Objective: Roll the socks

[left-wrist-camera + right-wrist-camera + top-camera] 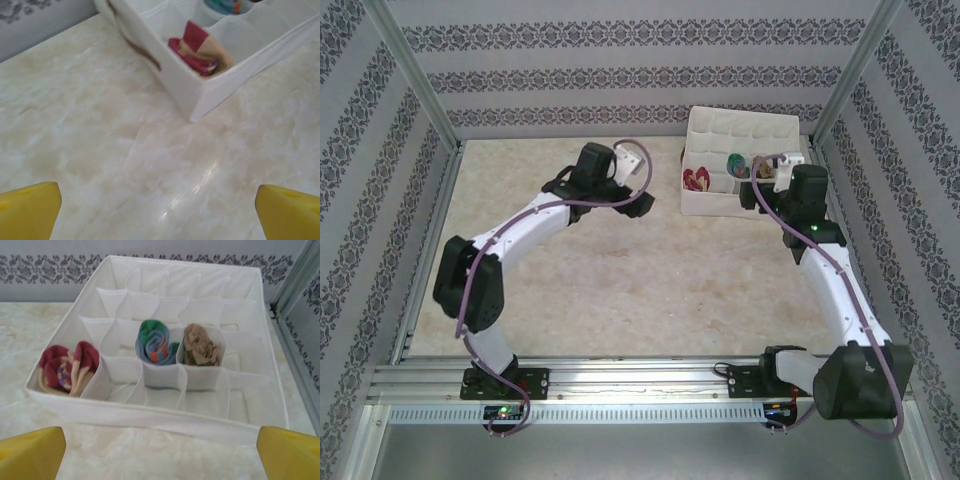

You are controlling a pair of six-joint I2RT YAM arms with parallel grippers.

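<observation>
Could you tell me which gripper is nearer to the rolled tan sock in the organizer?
Right. The right gripper hovers at the near wall of the organizer, facing the tan sock; the left gripper is off its left end.

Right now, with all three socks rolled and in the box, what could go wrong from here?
1. The red roll looks loose, with its folds spread apart, so it may unroll in its corner cell.
2. The open right gripper hangs just in front of the near wall of the box. A forward move could push the box.
3. The open left gripper faces the box corner. A swing that way may knock it.
</observation>
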